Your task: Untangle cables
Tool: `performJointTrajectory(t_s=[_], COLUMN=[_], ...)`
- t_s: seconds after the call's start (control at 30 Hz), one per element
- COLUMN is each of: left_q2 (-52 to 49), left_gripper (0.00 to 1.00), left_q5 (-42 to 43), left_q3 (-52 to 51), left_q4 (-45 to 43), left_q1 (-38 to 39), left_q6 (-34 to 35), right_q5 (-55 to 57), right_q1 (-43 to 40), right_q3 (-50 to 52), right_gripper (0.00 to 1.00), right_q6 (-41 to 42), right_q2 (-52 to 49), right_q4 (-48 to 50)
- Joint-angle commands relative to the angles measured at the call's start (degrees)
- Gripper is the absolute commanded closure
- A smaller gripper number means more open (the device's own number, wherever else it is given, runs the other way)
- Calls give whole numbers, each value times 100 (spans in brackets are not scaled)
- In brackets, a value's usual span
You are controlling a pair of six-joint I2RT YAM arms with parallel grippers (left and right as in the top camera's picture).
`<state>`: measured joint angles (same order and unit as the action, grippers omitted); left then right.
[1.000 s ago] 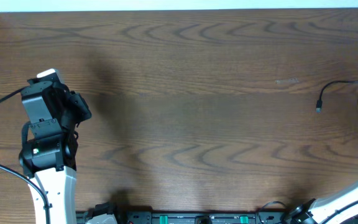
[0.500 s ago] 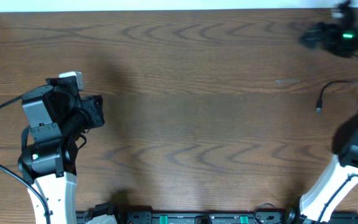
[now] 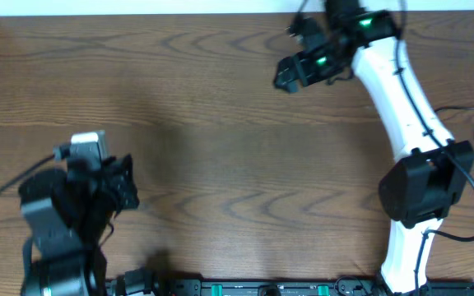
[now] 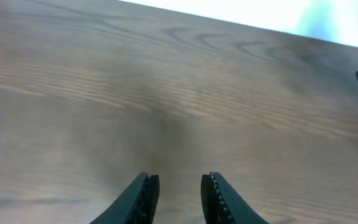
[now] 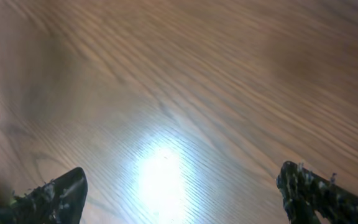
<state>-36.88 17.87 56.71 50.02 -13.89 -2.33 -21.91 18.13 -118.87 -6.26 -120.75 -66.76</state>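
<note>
Near left, your left gripper (image 4: 179,180) hovers over the table (image 3: 237,164), jaws parted just a crack and gripping nothing. Far side, right of centre, your right gripper (image 5: 182,177) hangs with jaws spread wide, nothing between them. The black cable (image 3: 463,108) lies at the right edge, well apart from both grippers.

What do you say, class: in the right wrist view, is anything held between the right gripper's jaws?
No, the right gripper has its jaws wide apart, with only bare brown wooden table between them.
</note>
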Motion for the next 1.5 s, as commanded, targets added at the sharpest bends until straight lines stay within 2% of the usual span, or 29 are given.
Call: performJointTrajectory(t_s=[0.0, 0.17, 0.4, 0.5, 0.63, 0.73, 0.93, 1.0, 1.1, 1.17, 1.23, 1.33, 1.47], left_q2=[450, 951, 1204, 1204, 1204, 1204, 1204, 1204, 1204, 1202, 1204, 1204, 1204], left_gripper=[72, 71, 71, 71, 71, 71, 71, 71, 71, 71, 72, 71, 71], left_q5=[-608, -708, -702, -699, -697, -697, -671, -656, -656, -656, -658, -658, -658], left_q3=[-26, -26, -26, -26, -26, -26, -26, -26, -26, -26, -26, -26, -26], left_q4=[197, 380, 566, 584, 584, 586, 584, 584, 584, 581, 584, 584, 564], left_q1=[-28, -31, -28, -28, -28, -28, -28, -28, -28, -28, -28, -28, -28], left_q6=[-146, -219, -216, -214, -214, -214, -212, -212, -212, -214, -214, -214, -214], right_q5=[645, 1270, 2173, 3014, 3541, 3727, 4004, 4013, 4199, 4245, 4249, 4315, 4223], right_q1=[455, 855, 1106, 1202, 1211, 1220, 1163, 1091, 977, 901, 835, 778, 597], right_q3=[13, 13, 15, 50, 442, 1198, 3521, 4382, 5582, 6253, 6876, 7676, 8126], right_gripper=[6, 7, 9, 12, 15, 14, 7, 13, 29, 31, 25, 1, 1], right_q6=[273, 299, 293, 723, 1023, 1145, 1908, 2059, 2245, 2253, 2258, 2544, 2712], right_q2=[129, 638, 1869, 2422, 3202, 4151, 6179, 6732, 7364, 7611, 7729, 7737, 7735], right_q4=[11, -170, -651, -1019, -1165, -935, -131, 236, 988, 1567, 2181, 2782, 3272])
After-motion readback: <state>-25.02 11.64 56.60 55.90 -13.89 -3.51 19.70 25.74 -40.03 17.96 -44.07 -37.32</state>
